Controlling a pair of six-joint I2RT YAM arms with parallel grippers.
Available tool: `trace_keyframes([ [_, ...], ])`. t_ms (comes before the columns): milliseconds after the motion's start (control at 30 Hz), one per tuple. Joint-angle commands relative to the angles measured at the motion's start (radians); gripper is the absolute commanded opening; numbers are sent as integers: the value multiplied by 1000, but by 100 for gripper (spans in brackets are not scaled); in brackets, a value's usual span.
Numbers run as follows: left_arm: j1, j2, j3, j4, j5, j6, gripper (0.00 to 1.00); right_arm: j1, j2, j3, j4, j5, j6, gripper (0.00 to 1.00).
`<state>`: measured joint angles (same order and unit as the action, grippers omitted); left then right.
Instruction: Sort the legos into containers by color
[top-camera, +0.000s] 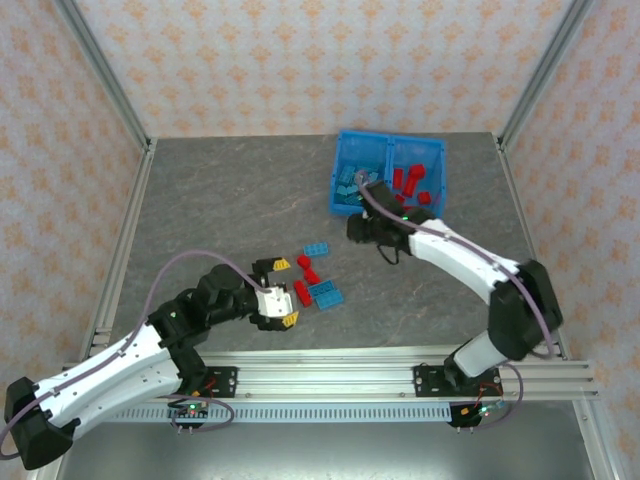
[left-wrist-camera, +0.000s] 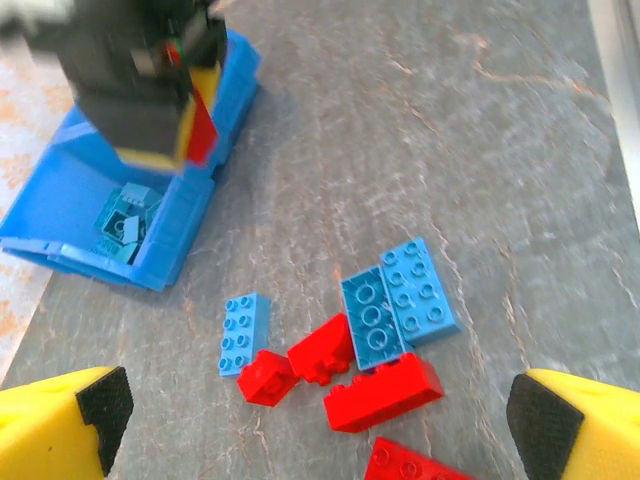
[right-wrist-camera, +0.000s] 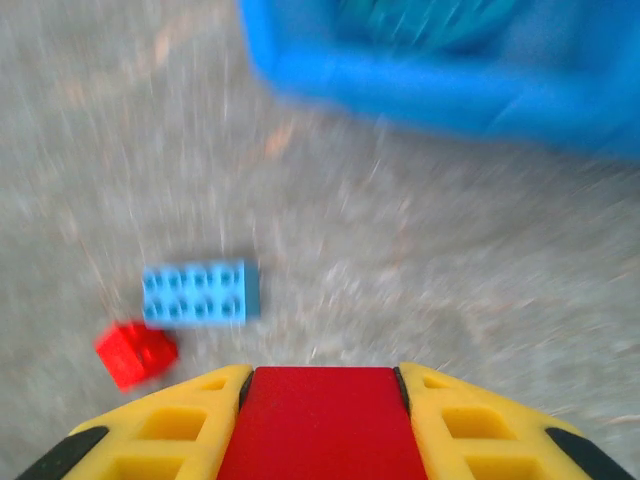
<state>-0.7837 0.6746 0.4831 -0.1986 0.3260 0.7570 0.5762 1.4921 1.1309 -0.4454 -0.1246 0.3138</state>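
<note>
Patterned wallpaper lines the walls around a grey stone-look table (top-camera: 230, 200). Toward the far right of it stands the blue bin (top-camera: 392, 136). Light blue bricks (top-camera: 355, 182) lie in its left compartment and red bricks (top-camera: 410, 183) in its right one. The right gripper (right-wrist-camera: 322, 378) hangs just in front of the bin, its yellow fingers clamped on a red brick (right-wrist-camera: 322, 430). Nearer the middle, the left gripper (top-camera: 287, 292) is spread wide and grasps nothing, raised well above the table beside the loose legos (top-camera: 325, 293), a mixed red and blue cluster lying on the table well apart from the bin.
</note>
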Motion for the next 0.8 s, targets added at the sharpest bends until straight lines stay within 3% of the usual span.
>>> trace_keyframes([
  [0, 29, 0, 12, 141, 26, -156, 100, -114, -77, -12, 44, 126, 84, 29],
  [200, 74, 64, 2, 392, 207, -372, 100, -279, 49, 168, -22, 183, 84, 29],
  [333, 75, 122, 37, 381, 271, -359, 100, -347, 221, 324, -33, 187, 80, 29],
  [767, 61, 43, 27, 263, 130, -219, 100, -437, 727, 870, -257, 149, 87, 38],
])
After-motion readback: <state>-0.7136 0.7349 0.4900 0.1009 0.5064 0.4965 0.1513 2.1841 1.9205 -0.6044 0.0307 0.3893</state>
